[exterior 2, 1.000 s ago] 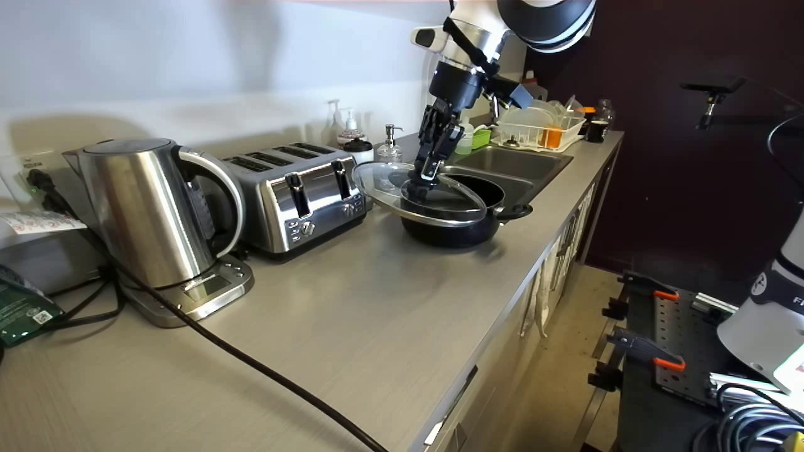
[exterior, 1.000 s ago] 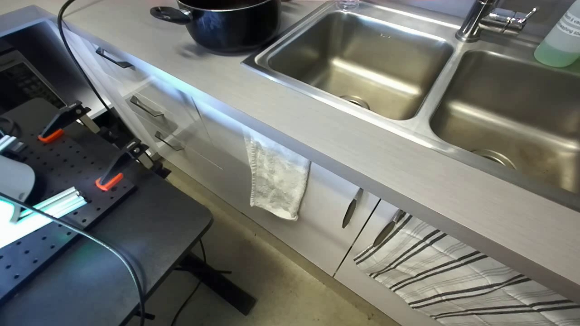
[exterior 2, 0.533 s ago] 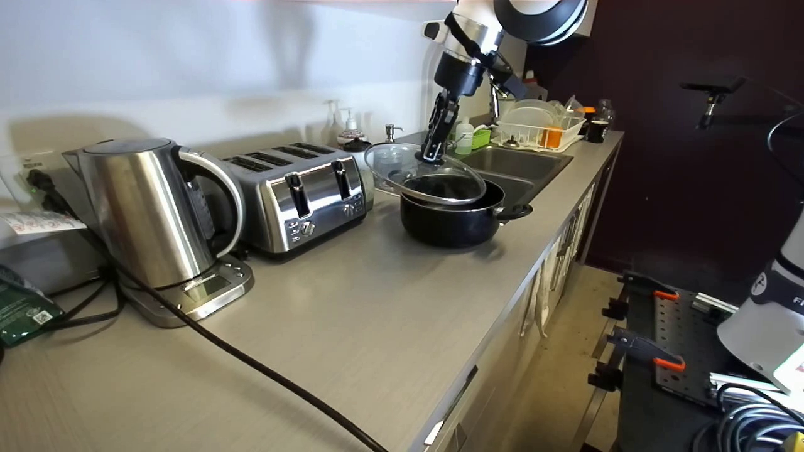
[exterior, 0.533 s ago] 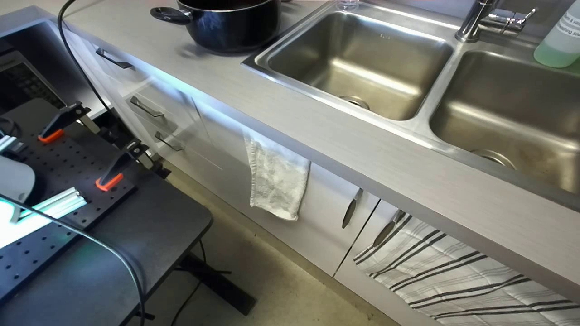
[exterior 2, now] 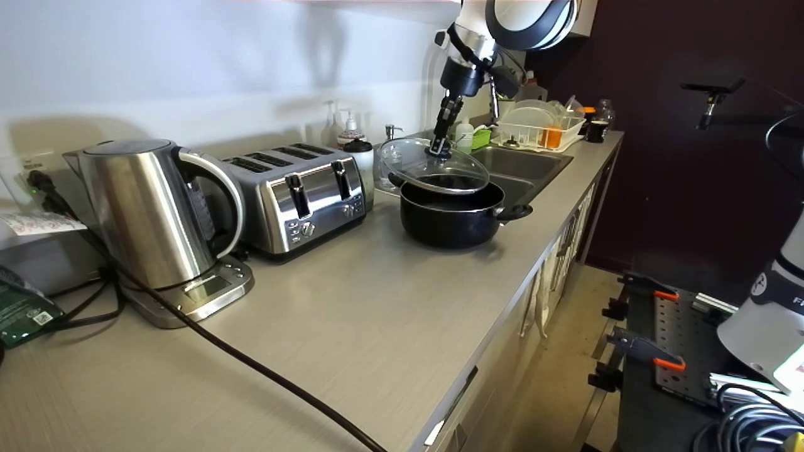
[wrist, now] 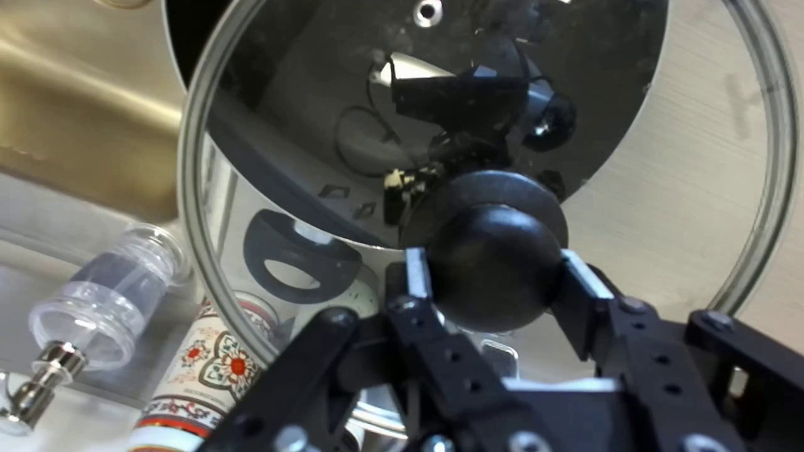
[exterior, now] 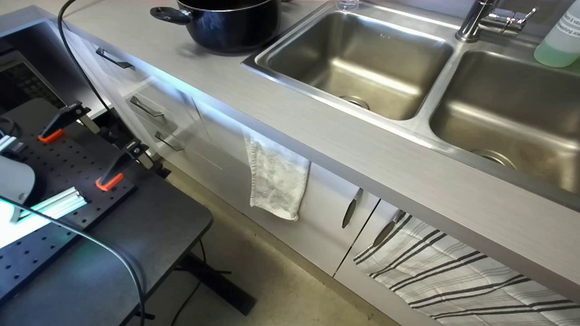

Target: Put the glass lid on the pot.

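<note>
Above the counter (exterior 2: 345, 301), the gripper (wrist: 499, 276) pinches the lid (exterior 2: 414, 169) by its knob (wrist: 496, 260), jaws apart only that width: judged the proper hold, the lid likely slick and breakable.

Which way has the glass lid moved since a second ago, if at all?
Yes: in an exterior view, the glass lid has shifted upward and rightward in the picture, away from the toaster, which stands where it did.
</note>
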Available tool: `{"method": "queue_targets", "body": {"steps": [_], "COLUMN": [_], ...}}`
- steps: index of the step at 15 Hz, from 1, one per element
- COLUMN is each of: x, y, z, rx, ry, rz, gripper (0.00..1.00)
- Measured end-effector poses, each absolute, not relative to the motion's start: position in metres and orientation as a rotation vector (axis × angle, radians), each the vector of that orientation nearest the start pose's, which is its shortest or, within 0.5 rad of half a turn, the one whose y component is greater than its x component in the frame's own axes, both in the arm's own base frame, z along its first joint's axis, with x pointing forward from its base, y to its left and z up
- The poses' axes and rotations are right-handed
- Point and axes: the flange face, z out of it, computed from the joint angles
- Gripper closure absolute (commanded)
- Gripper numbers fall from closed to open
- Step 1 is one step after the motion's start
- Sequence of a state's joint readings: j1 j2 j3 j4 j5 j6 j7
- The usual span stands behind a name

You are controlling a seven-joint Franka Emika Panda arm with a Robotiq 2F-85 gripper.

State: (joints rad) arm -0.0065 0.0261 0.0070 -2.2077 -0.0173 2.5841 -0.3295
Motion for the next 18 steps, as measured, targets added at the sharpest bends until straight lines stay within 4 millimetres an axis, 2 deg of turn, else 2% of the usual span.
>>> {"method": "queue_targets", "body": {"steps": [4, 7, 18], "x": [0.571, 0.576, 0.593], "y": [-0.029, -0.041, -0.043], "z": [0.396, 0.39, 0.377], "rx": [-3.156, -3.17, -3.175], "ry": [-0.383, -0.328, -0.301], "rz": [-0.481, -0.388, -0.219], "gripper": [0.75, 0.75, 0.75]}}
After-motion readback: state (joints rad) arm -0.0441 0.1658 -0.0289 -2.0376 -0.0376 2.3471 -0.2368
